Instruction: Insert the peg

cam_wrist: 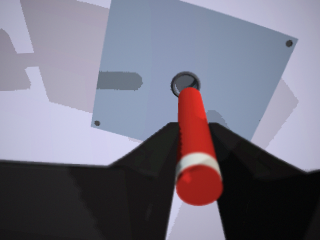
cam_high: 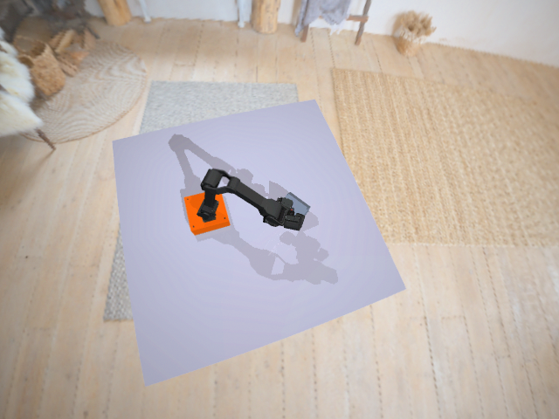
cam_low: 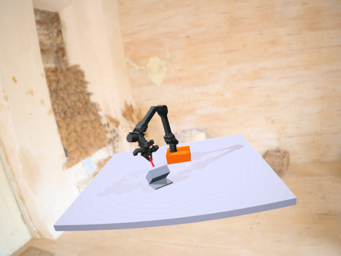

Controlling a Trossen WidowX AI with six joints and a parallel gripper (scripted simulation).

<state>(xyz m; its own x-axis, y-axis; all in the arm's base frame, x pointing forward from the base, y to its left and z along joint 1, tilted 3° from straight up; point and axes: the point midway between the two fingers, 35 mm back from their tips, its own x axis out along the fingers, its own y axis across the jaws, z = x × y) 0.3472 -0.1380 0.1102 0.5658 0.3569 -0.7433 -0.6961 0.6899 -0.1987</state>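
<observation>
My gripper (cam_low: 149, 158) (cam_wrist: 192, 131) is shut on a round red peg (cam_low: 151, 161) (cam_wrist: 194, 120) with a white band near its top end. The grey-blue sloped panel (cam_high: 298, 202) (cam_low: 158, 173) (cam_wrist: 240, 60) stands on the table below the peg. Its round, dark-rimmed hole (cam_wrist: 185, 84) faces the wrist camera. In the wrist view the peg's bottom end overlaps the lower edge of the hole. In the exterior view the peg's bottom end is in the air, a little above the panel. In the top view the arm hides the peg and part of the panel.
The orange base block (cam_high: 207, 214) (cam_low: 178, 155) carries the arm on the pale lilac table (cam_high: 189, 315) (cam_low: 220, 190). Shadows of the arm fall on the table, and some fall on the panel face. Small dark dots mark the panel's corners.
</observation>
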